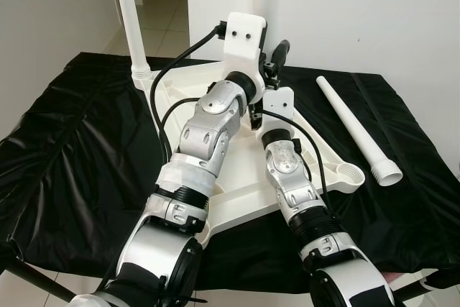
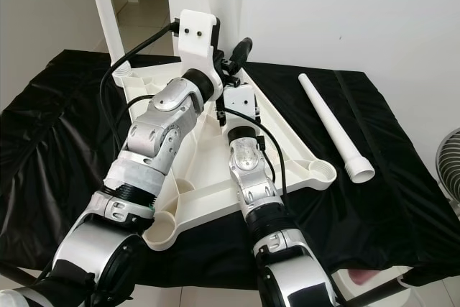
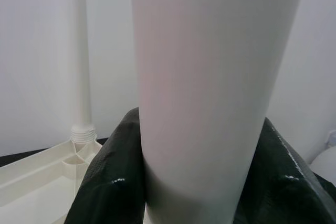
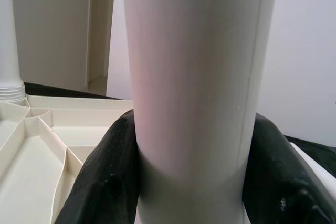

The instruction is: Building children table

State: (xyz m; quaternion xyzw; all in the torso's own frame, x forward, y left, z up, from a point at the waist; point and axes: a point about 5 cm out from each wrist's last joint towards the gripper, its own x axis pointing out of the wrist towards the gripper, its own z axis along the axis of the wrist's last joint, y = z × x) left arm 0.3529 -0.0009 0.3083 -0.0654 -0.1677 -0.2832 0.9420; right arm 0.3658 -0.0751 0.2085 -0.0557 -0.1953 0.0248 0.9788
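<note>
A white children's table top [image 1: 241, 199] lies upside down on a black cloth [image 1: 72, 141]. One white leg [image 1: 129, 12] stands screwed into its far left corner socket. A second white leg [image 3: 210, 87] stands upright at the far corner and both grippers hold it. My left gripper [image 3: 205, 129] is shut on it, with black fingers [image 3: 113, 171] pressing on either side. My right gripper [image 4: 194, 145] is shut on the same leg [image 4: 194, 77], just below the left one, with its fingers [image 4: 105, 171] around it. A third leg [image 1: 356, 129] lies loose on the cloth to the right.
A white wall rises close behind the table. At the back left a doorway opens onto a tiled floor. A fan [image 2: 449, 170] stands at the right edge. An open corner socket [image 1: 351, 175] of the table top lies near the loose leg's threaded end.
</note>
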